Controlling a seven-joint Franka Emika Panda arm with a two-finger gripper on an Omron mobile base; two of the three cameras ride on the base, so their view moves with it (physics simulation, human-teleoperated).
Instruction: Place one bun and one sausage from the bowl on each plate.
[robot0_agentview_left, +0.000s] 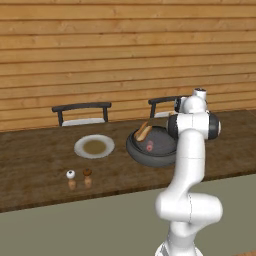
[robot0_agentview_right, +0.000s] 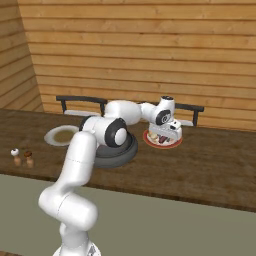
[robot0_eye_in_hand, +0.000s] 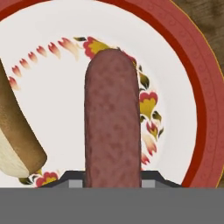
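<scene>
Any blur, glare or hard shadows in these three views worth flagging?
Left base view: soft, low detail, flat light, no glare on the bowl. Right base view: equally soft, the red-rimmed plate small. Hand view: the sausage close and slightly blurred.

The arm (robot0_agentview_left: 189, 165) is glossy white, built of thick rounded tube links that swell into bulbous housings at each bend. Dark grey, nearly black discs cap the joints, one showing plainly on the elbow housing (robot0_agentview_right: 119, 134). The wrist (robot0_agentview_right: 164, 111) ends in a short white cylinder with a dark ring and top, above a boxy, pale grey hand (robot0_agentview_right: 172, 131).
</scene>
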